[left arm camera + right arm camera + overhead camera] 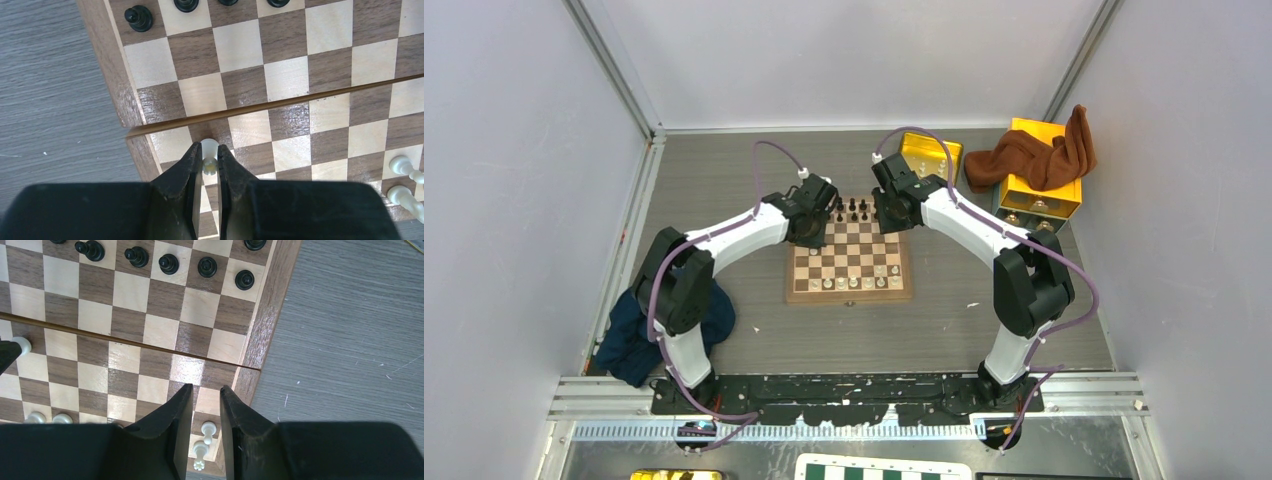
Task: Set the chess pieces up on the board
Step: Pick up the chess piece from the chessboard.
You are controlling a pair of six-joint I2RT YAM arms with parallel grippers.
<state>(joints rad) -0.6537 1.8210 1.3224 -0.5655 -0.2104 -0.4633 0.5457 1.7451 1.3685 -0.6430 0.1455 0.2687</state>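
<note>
At the board's left border: the left gripper (pixel 209 152) is closed tight on a single cream-white piece (pixel 209 146), just on the near side of the fold seam (pixel 280 102).
Board: the board (pixel 798 270) lies mid-table between the arms, with black pieces (pixel 168 262) ranked along the far side and white pieces (pixel 854 283) along the near side.
Right gripper: the right gripper (pixel 206 399) has its jaws partly apart and nothing visibly gripped; two white pieces show in the gap beneath it, by the right border.
Risk, left: the pinch sits high on a very small piece, so a skewed release could tip it or leave it astride two squares.
Risk, right: a descent here could topple the neighbouring pair (they stand very close together).
Risk, both: the arms crowd the far half and could clash.
Not determinable: the held piece's base and type, and whether it touches the board.
Obscured: near ranks cut off by the gripper bodies; far corners covered in the overhead view.
</note>
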